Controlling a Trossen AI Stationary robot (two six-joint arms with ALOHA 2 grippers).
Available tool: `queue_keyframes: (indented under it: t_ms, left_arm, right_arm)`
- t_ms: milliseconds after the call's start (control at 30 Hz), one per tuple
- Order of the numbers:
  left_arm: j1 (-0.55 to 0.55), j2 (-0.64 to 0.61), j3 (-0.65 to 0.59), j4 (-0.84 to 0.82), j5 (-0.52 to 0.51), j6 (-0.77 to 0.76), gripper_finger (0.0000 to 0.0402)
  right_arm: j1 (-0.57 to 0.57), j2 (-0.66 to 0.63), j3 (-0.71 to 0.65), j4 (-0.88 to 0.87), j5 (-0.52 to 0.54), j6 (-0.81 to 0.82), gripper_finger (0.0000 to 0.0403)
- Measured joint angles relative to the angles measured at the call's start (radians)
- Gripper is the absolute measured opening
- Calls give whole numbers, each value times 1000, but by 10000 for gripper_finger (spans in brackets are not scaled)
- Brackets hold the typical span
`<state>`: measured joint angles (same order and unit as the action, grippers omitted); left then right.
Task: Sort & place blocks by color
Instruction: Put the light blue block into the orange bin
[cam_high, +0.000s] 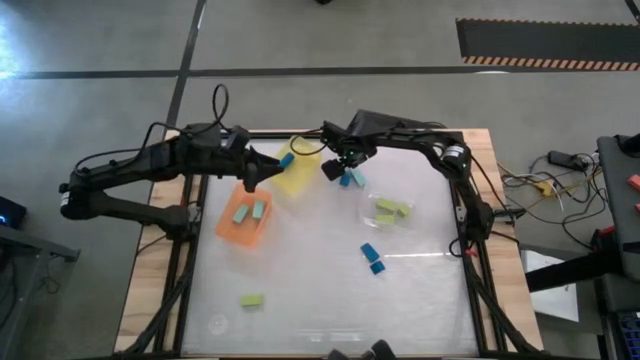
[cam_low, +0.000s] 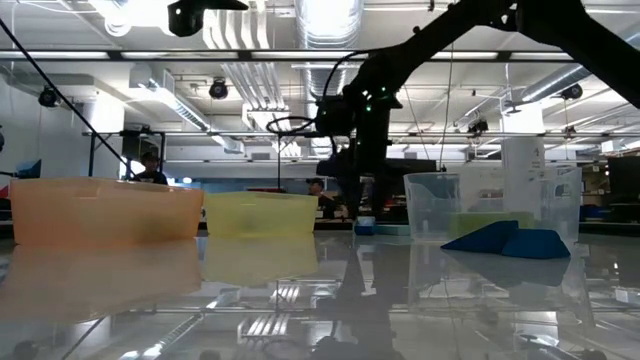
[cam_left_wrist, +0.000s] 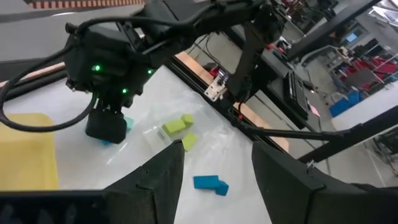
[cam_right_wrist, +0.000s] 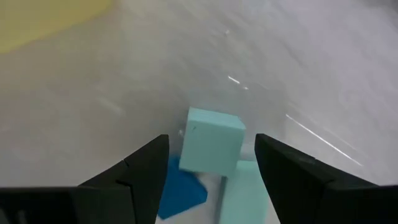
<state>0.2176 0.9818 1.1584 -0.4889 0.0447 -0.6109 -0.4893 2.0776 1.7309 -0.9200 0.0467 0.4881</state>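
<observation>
My right gripper (cam_high: 346, 166) hangs open, pointing down over a small cluster of blocks at the table's far middle. In the right wrist view its fingers stand on either side of a light teal block (cam_right_wrist: 211, 146) without touching it. A second teal block (cam_right_wrist: 246, 193) and a dark blue block (cam_right_wrist: 181, 190) lie right beside that one. My left gripper (cam_high: 264, 172) hovers open and empty above the gap between the orange bin (cam_high: 232, 228) and the yellow bin (cam_high: 298, 180).
Two teal blocks lie in the orange bin, and a blue block (cam_high: 287, 160) lies in the yellow bin. A clear dish (cam_high: 372, 206) holds yellow-green blocks (cam_high: 393, 210). Two dark blue blocks (cam_high: 372, 258) and one yellow-green block (cam_high: 251, 299) lie loose on the near half of the table.
</observation>
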Motion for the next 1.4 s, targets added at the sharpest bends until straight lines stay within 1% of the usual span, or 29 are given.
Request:
queue_keyframes:
  t_ms: [167,267,567,833,1000,1133,1267,1400]
  left_arm:
    - [4,-1,0,0,-9,0,173]
    - [4,1,0,0,-26,0,173]
    - [5,11,0,0,-36,0,173]
    - [5,14,0,2,-37,-1,173]
    - [5,18,0,10,-38,14,173]
    - [5,26,-1,39,-38,27,173]
    - [5,35,-1,78,-38,73,173]
    - [5,45,-2,114,-38,124,173]
  right_arm:
    - [0,15,0,12,0,-1,226]
    - [0,15,0,13,0,0,213]
    - [0,12,0,13,-2,-2,121]
    - [-2,-9,-2,3,-4,-18,120]
    - [-4,-80,-2,-9,-4,-28,123]
    - [-4,-167,-2,-22,-9,-35,123]
    - [-4,-275,-2,-18,-46,-46,123]
    - [2,-390,-2,5,-95,-104,123]
